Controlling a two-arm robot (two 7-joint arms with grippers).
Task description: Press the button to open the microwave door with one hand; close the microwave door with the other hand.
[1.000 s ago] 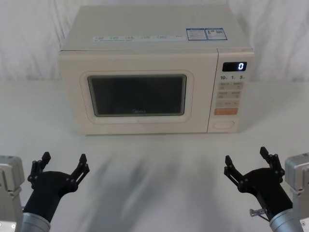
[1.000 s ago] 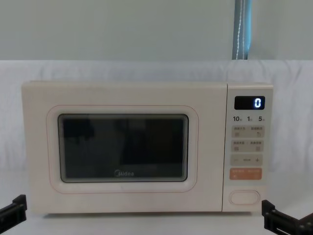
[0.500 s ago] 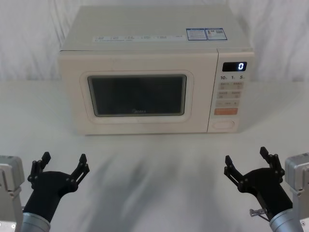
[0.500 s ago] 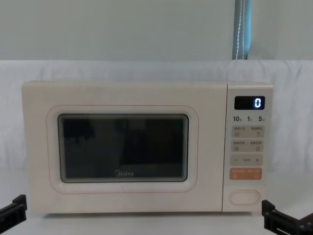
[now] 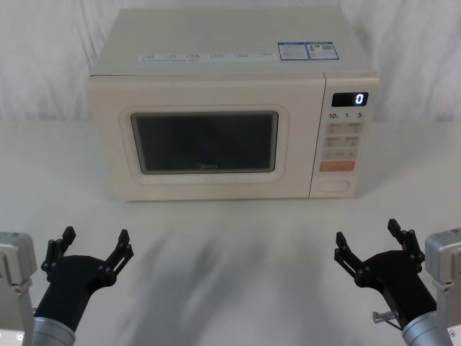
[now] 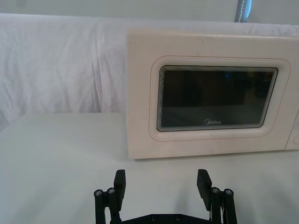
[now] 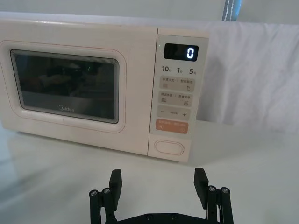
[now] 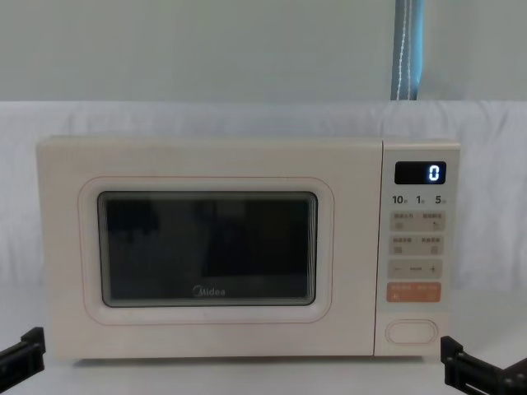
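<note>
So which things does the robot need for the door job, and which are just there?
Needed:
- the button
- the microwave door
- the microwave
- left hand, open, near the table's front
- right hand, open, near the table's front

Just there:
- orange key
- display
- white table

A staged test setup, lab-like: white cloth (image 5: pixel 43 65) draped behind a bare white tabletop (image 5: pixel 230 259) carrying 1 microwave (image 5: pixel 230 108).

The microwave (image 5: pixel 230 108) stands on the table (image 5: pixel 238 267), its door (image 5: pixel 205 140) left of the control panel. The button (image 5: pixel 335 185) sits lowest on that panel
</note>
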